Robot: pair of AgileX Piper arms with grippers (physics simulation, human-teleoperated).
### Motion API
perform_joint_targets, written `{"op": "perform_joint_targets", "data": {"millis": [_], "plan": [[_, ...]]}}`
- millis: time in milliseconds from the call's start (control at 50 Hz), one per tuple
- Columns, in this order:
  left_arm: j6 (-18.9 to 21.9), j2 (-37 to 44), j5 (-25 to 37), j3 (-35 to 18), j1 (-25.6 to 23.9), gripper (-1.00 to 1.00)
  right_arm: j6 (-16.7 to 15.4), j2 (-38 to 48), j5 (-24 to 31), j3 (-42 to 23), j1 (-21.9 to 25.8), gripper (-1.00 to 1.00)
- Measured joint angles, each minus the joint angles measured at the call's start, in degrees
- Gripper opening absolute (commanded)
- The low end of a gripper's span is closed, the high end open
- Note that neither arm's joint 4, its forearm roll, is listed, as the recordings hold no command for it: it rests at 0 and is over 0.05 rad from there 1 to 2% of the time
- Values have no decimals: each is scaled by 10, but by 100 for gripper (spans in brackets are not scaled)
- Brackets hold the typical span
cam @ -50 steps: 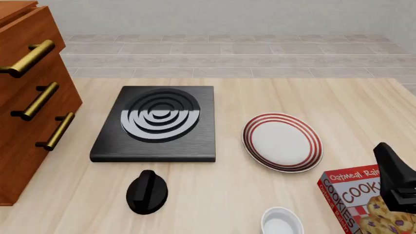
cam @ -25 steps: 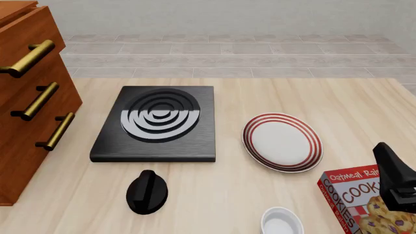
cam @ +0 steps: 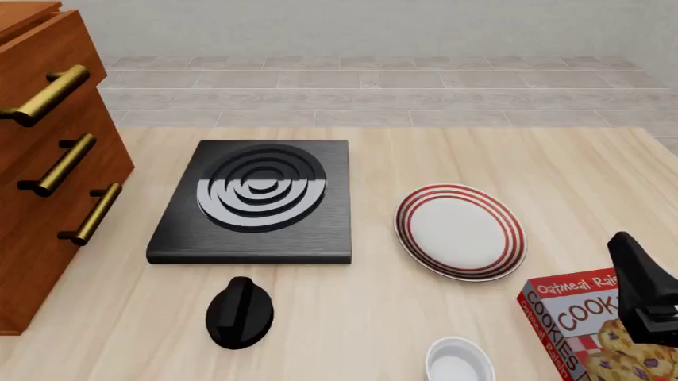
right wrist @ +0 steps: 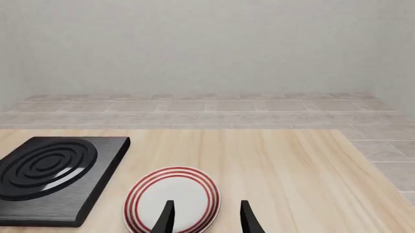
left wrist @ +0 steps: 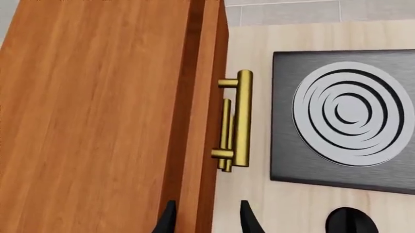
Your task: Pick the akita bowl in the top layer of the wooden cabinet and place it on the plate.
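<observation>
I see the tall reddish-brown wooden cabinet [cam: 48, 151] at the far left of the light wooden table [cam: 424, 159], with three brass bar handles down its front. The top drawer [cam: 43, 55] with its brass handle [cam: 44, 95] stands a little forward of the two lower drawers. The black-and-white patterned bowl is not visible in any view; I cannot tell where it lies.

The round white plate with red rings [cam: 461, 232] rests flat on the table, right of centre. The black square stove slab with a silver spiral [cam: 257, 200] lies to its left, apart from it. A black round knob [cam: 240, 313] sits near of the slab. A plain white small bowl [cam: 460, 362] sits at the near edge, just left of a red cookie box [cam: 585, 325].

My left gripper [left wrist: 206, 221] hovers above the cabinet's front edge, fingers apart, holding nothing. My right gripper [right wrist: 206, 221] hangs over the cookie box, pointed toward the plate, fingers apart and empty.
</observation>
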Motion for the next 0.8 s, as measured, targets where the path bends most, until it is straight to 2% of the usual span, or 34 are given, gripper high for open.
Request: {"op": "perform_joint_targets", "data": {"millis": [320,800], "plan": [[-11,-5,-10,8,-9,100,1,2,-2,0,0,100],[-33,-3,2,5,-53,100,5,-7,5,0,-3,100]]}}
